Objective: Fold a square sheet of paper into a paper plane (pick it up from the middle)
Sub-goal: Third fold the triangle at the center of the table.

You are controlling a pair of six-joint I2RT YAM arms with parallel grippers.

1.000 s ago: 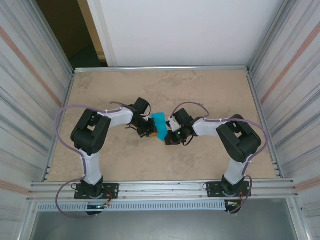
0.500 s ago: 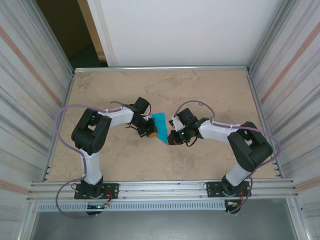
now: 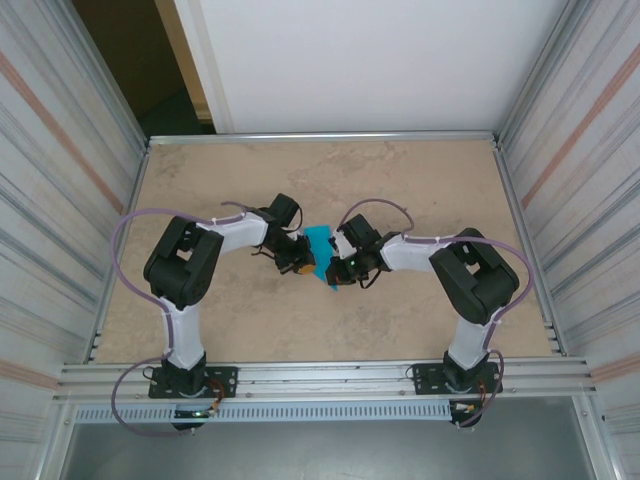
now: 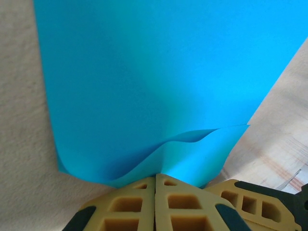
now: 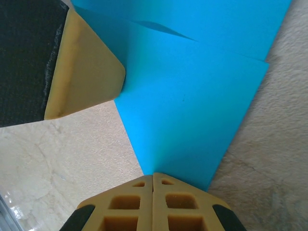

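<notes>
Centre of the beige, mottled stone-look table (image 3: 420, 180): a thin teal-blue paper sheet (image 3: 320, 245), creased into a narrower shape of overlapping layers, sits caught where the two white arms meet.

Left gripper (image 4: 155, 177), yellow-tan ribbed fingers: jaws pressed together with no gap, pinching the sheet's near edge. The paper fans up and away from the pinch. A loose upper layer curls off just above the fingertips, so at least two layers here (the lower one lies flatter). Table surface shows on both sides of the sheet.

Right gripper (image 5: 153, 174), same yellow-tan build: jaws closed tight on a pointed corner of the sheet. From that corner the paper widens away from the camera. A second layer's edge crosses it higher up, with a thin dark slit of shadow where the layers part.

Right wrist view, top left: one rounded yellow finger (image 5: 82, 72) of the left gripper, black-backed, its tip touching the sheet's left edge.

Overhead: both grippers low over the table, nose to nose, the left on the sheet's left side and the right at its lower right tip. Whether the sheet rests on the table or hangs just above it, cannot tell
</notes>
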